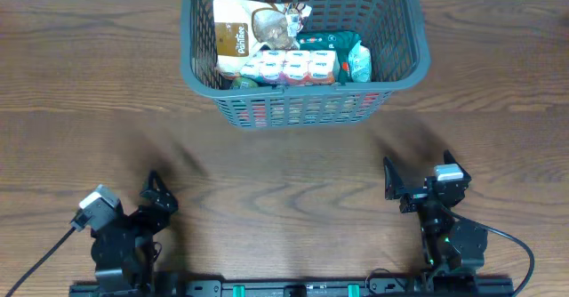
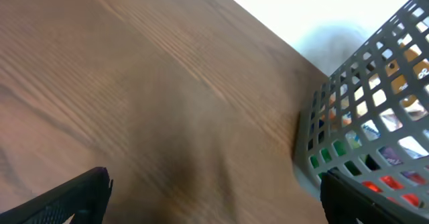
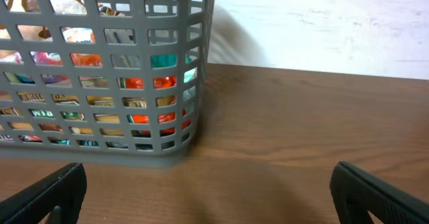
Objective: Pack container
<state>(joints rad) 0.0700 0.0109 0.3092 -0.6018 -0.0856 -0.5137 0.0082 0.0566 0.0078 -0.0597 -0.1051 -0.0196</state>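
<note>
Wood-grain table (image 1: pixel 284 181), pale wall beyond its far edge.

Container (image 1: pixel 302 108): grey-blue slotted basket at the far middle of the table, upright, mouth facing up, standing flat on the wood. Its far rim is cut off by the overhead view. Long axis appears to run left to right across the table, with one long lattice wall facing the arms.

Inside: a beige bag (image 1: pixel 236 32) at the back left, a green packet (image 1: pixel 333 41) at the back right, and a row of small white cups (image 1: pixel 289 66) lying along the near wall. Colours show through the slots in both wrist views.

Left gripper (image 1: pixel 160 195): near edge of the table, jaws spread wide, nothing between them. The container lies ahead and to its right, well apart.

Right gripper (image 1: pixel 418 168): also spread wide and empty. The container lies ahead and to its left, its near right corner straight in the wrist view. This arm looks the nearer of the two.

No loose item shows on the wood between the arms and the basket, so packing looks finished or nearly so.
</note>
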